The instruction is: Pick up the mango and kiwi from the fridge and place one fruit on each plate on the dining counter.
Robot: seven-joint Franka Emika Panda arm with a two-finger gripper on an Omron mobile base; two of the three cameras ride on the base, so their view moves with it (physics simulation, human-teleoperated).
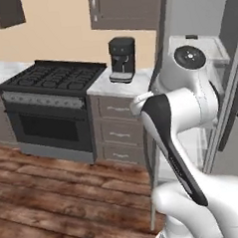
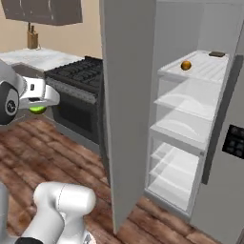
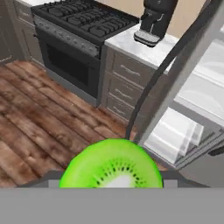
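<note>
Hand view kiwi [image 3: 111, 165]: 6 o'clock, clenched in tool [image 2: 38, 108].
Handling: light, firm, smooth-skinned; likely slippery, hold across the middle.
Mango [image 2: 186, 65]: fridge [image 2: 125, 109] top shelf, 1 o'clock.

The mango [image 2: 186, 65] sits on the open fridge's [image 2: 190, 119] top shelf.

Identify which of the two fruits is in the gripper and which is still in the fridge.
The green kiwi is in the gripper, outside the fridge. The orange mango sits on the top shelf.
</note>
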